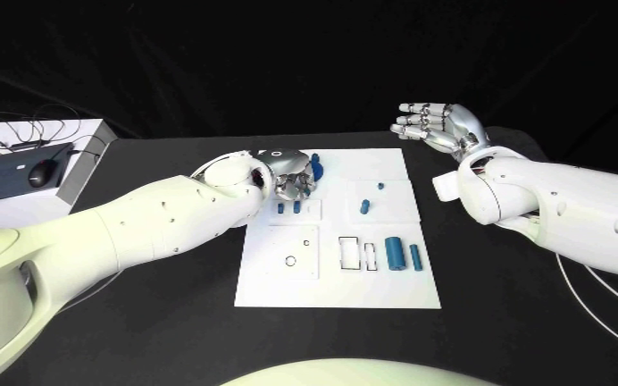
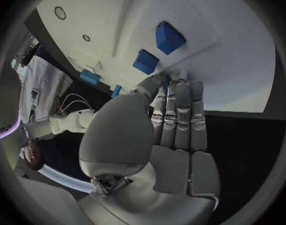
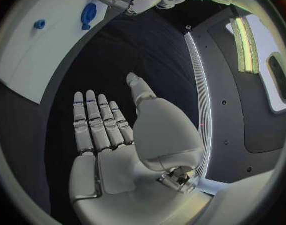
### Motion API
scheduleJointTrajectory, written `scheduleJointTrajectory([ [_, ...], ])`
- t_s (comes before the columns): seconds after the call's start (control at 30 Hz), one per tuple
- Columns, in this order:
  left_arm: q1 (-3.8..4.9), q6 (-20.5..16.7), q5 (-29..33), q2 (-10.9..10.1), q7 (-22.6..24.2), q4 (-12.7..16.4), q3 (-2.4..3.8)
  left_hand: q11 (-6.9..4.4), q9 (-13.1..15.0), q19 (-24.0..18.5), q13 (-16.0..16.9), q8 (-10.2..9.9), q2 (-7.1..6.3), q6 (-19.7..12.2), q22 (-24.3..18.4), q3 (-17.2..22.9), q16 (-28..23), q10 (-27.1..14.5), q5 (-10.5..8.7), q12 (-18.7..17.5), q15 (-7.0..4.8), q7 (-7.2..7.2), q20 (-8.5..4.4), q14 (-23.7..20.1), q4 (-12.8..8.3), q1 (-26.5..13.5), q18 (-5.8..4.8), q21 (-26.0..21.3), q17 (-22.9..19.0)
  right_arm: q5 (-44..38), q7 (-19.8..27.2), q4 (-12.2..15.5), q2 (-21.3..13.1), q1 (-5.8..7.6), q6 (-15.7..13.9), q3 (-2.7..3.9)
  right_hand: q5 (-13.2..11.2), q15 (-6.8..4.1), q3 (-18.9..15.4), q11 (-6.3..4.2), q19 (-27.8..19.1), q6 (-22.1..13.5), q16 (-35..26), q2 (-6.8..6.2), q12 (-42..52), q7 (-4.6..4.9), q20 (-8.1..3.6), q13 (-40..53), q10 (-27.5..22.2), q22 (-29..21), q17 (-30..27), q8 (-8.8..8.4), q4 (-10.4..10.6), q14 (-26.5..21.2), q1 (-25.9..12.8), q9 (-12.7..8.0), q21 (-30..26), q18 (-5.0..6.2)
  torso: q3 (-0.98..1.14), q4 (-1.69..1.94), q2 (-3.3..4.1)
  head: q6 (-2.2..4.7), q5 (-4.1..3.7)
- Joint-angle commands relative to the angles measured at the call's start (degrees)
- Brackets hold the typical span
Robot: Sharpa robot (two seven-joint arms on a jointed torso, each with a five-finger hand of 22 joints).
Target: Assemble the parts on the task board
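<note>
The white task board (image 1: 335, 281) lies mid-table. My left hand (image 1: 291, 178) hovers over its far left corner, fingers curled, thumb and a fingertip closed on a blue part (image 1: 317, 169); a sliver of that blue part (image 2: 165, 79) peeks between the left hand's (image 2: 174, 115) fingertips. Two small blue pegs (image 1: 288, 209) stand just nearer, with two more (image 1: 364, 206) toward the middle. A thick blue cylinder (image 1: 394, 253) and a slimmer one (image 1: 416, 256) lie near the front right, beside outlined slots (image 1: 349, 253). My right hand (image 1: 438, 127) is raised off the board's far right corner, fingers apart, empty.
A white box (image 1: 75, 140) with a black mouse (image 1: 44, 172) and cables sits at the table's left edge. Two small round holes (image 1: 291, 261) mark the board's front left. Black table surface surrounds the board.
</note>
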Motion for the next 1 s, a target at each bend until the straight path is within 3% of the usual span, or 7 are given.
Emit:
scheduleJointTrajectory([
  [0.03, -0.07, 1.33, 0.15, 0.10, -0.11, -0.02, -0.01, -0.13, -0.04, 0.20, 0.08, -0.26, 0.82, 0.74, 0.27, 0.26, 0.29, 1.00, -0.11, -0.26, -0.37, 0.10, -0.35, 0.49, -0.36, 0.06, 0.32, 0.41, 0.14, -0.48, 0.79, 0.11, 0.00, 0.00, 0.57, 0.04, 0.34, 0.04, -0.29, 0.08, 0.11, -0.50, 0.11, 0.12, -0.16, 3.38, 0.00, 0.05, -0.25, 0.01, 0.02, -0.16, 0.12, 0.20, 0.15, 0.03, -0.05, -0.17, 0.01, 0.01, -0.03, -0.06, 0.04],
  [0.47, -0.08, -1.28, 1.22, -0.17, 0.74, 0.20, 0.09, -0.99, -0.06, 0.81, 0.15, -0.29, 2.95, 2.59, 1.83, -0.57, 0.25, 3.80, -0.16, -0.37, -1.19, 0.26, -1.43, 2.15, -2.63, 1.05, 0.07, 1.74, 0.67, -0.50, 0.82, 0.17, -0.04, 0.01, 0.51, 0.04, 0.35, 0.04, -0.29, 0.10, 0.03, -0.48, 0.10, 0.11, -0.16, 3.37, 0.01, 0.05, -0.32, 0.00, 0.01, -0.16, 0.14, 0.13, 0.14, 0.03, -0.06, -0.18, -0.01, -0.01, -0.01, 0.05, 0.04],
  [0.73, -0.09, -3.05, 2.39, -0.74, 1.30, 1.35, 0.26, -0.84, -0.08, 0.75, 0.11, -0.32, 3.09, 2.41, 2.19, -0.49, -0.04, 3.50, -0.11, -0.42, -1.11, 0.34, -1.24, 2.26, -3.36, 0.69, 0.29, 1.77, 1.01, -0.56, 0.84, 0.18, -0.06, 0.01, 0.49, 0.04, 0.35, 0.05, -0.29, 0.10, -0.04, -0.57, 0.11, 0.13, -0.16, 3.38, 0.00, 0.05, -0.31, 0.00, 0.01, -0.18, 0.20, 0.06, 0.12, 0.02, -0.07, -0.18, -0.01, -0.01, -0.02, 0.21, 0.03],
  [0.87, -0.09, -3.50, 2.95, -1.34, 1.51, 2.52, 0.73, -0.75, -0.09, 0.75, 0.10, -0.32, 3.05, 2.20, 2.22, -0.42, -0.10, 3.28, -0.12, -0.43, -1.04, 0.41, -1.17, 2.26, -3.39, 0.58, 0.34, 1.74, 1.06, -0.58, 0.85, 0.15, -0.06, 0.01, 0.49, 0.04, 0.35, 0.05, -0.29, 0.10, -0.04, -0.57, 0.11, 0.13, -0.16, 3.38, 0.00, 0.05, -0.31, 0.00, 0.01, -0.18, 0.20, 0.06, 0.12, 0.02, -0.07, -0.18, 0.00, 0.01, -0.07, 0.28, 0.02],
  [1.0, -0.10, -3.87, 3.60, -2.21, 1.54, 4.14, 1.79, -0.72, -0.08, 0.77, 0.10, -0.32, 3.01, 2.16, 2.25, -0.37, -0.12, 3.23, -0.12, -0.43, -1.02, 0.46, -1.13, 2.29, -3.44, 0.57, 0.39, 1.74, 1.09, -0.58, 0.84, 0.11, -0.07, 0.01, 0.50, 0.04, 0.35, 0.05, -0.29, 0.10, -0.04, -0.57, 0.11, 0.13, -0.16, 3.38, 0.00, 0.05, -0.31, 0.00, 0.01, -0.18, 0.20, 0.06, 0.12, 0.02, -0.07, -0.18, -0.01, 0.05, -0.05, 0.31, -0.01],
])
